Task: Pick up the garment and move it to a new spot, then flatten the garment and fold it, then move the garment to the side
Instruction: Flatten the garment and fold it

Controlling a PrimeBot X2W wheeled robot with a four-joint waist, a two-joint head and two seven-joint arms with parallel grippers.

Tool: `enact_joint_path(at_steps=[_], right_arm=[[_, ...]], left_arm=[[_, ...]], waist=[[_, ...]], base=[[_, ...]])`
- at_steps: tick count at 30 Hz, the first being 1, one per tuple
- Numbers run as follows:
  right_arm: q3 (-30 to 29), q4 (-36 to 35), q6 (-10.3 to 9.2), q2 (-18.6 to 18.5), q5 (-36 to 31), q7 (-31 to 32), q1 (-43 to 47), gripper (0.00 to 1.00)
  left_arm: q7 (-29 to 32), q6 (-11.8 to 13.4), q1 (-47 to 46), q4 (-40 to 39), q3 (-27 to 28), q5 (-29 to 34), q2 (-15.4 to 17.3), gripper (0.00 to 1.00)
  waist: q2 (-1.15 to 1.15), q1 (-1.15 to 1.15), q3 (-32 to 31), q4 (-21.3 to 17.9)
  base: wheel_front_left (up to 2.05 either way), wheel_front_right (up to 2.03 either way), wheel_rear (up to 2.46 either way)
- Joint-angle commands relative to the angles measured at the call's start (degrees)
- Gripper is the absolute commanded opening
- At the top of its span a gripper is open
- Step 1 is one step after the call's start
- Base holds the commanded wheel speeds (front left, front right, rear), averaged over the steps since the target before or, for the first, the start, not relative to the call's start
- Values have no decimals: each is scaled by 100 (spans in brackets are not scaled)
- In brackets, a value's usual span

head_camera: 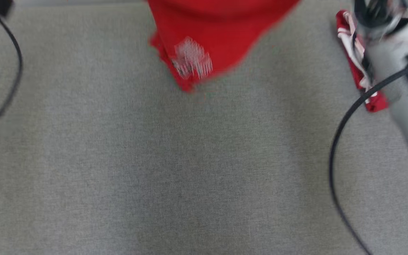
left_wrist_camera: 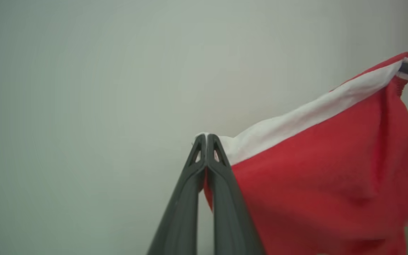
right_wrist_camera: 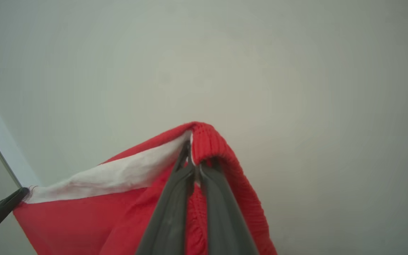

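The red garment [head_camera: 221,32] hangs in the air at the 12 o'clock edge of the head view, its lower corner with a pale printed patch dangling over the grey cloth surface [head_camera: 154,170]; I cannot tell whether that corner touches the surface, as this view is blurred. The left gripper [left_wrist_camera: 207,136] is clamped shut on one end of the white band [left_wrist_camera: 313,113] along the garment's top edge. The right gripper [right_wrist_camera: 193,161] is closed on the other end, where a ribbed red hem [right_wrist_camera: 214,145] bunches over its fingers. I judge both holds shallow: each takes only the edge near the fingertips, so a sharp swing or too wide a spread between the arms could pull the band free and drop one side. The cloth hangs in folds below the band, so lowering it like this would likely lay the cloth down wrinkled or doubled. At 2 o'clock in the head view a second red-and-white folded cloth [head_camera: 358,76] lies just beside the pale right forearm [head_camera: 402,88]; a low sweep there could drag it. A black cable [head_camera: 338,134] loops over the surface at 3 to 5 o'clock and could trap or snag the garment on landing.
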Motion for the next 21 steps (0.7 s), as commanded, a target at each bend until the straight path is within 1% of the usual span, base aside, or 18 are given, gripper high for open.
enact_joint_path(at_steps=[1,4,5,6,9,12,15,17,21], right_arm=[[-89,315,-1,99,159,-74,-539,0],[-180,853,-1,213,259,-169,-1212,0],[-180,853,-1,213,259,-169,-1212,0],[-155,1019,-1,215,202,-226,-1434,0],[-146,1472,-1,298,148,-439,-1945,0],[-50,1842,-1,296,75,-574,-2267,0],[44,2021,-1,343,125,-651,-2473,0],[192,2049,-1,341,148,-651,-2449,0],[570,1937,-1,206,215,-645,-2275,0]], left_arm=[[-129,6,-548,289,-76,-39,-49,0],[-303,6,-1263,699,-267,23,-104,0],[-303,6,-1263,699,-267,23,-104,0],[-371,6,-1490,820,-320,24,-127,0],[-501,6,-2055,1117,-437,-43,-239,0],[-621,6,-2476,1388,-567,-60,-399,0],[-771,5,-2711,1590,-661,-126,-567,0],[-828,5,-2738,1711,-789,-122,-589,0],[-1040,5,-2574,1899,-962,-205,-589,0]], waist=[[-1,-2,495,150],[-1,-2,559,204],[-1,-2,559,204],[-1,-2,570,223],[-1,-2,594,261],[-1,-2,658,351],[-1,-2,810,418],[-1,-2,917,429],[-1,-2,1104,400]], base=[[0,0,0],[0,0,0],[0,0,0],[0,0,0],[0,0,0],[0,0,0],[0,0,0],[0,0,0],[0,0,0]])
